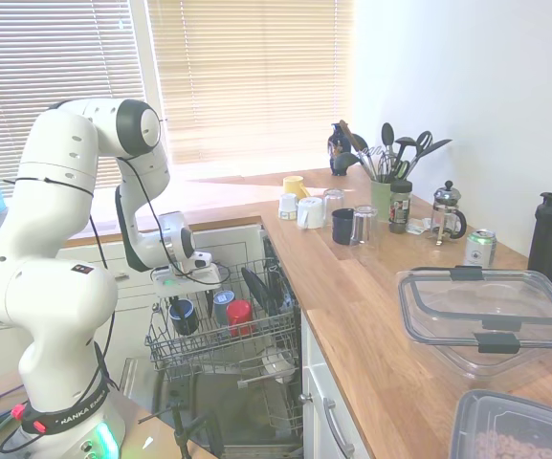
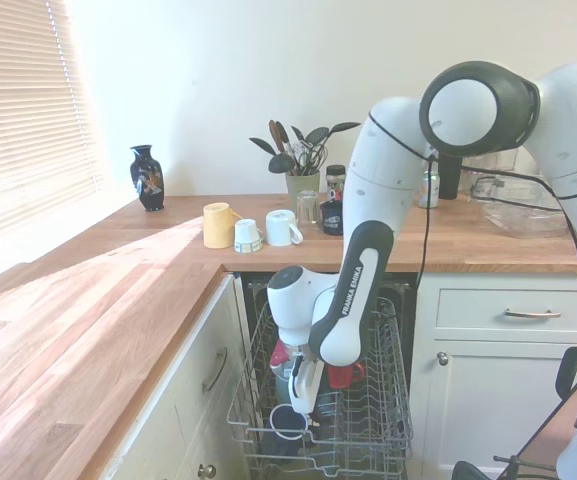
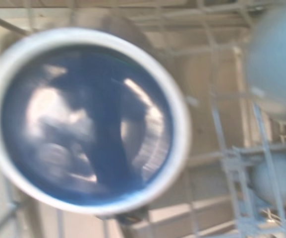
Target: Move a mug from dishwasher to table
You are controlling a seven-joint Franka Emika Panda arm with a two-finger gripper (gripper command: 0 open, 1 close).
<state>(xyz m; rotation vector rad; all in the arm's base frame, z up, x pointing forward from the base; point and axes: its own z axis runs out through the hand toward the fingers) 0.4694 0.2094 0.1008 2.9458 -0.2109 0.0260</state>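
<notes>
A red mug and a grey-blue mug stand side by side, while further away are a yellow cup, a dark vase and a clear plastic container — all well apart.

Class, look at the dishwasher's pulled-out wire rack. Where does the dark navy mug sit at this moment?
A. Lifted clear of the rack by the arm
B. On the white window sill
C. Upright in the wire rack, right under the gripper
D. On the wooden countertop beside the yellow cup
C: the dark navy mug stands mouth-up in the dishwasher's wire rack, with the gripper directly above it.
</notes>
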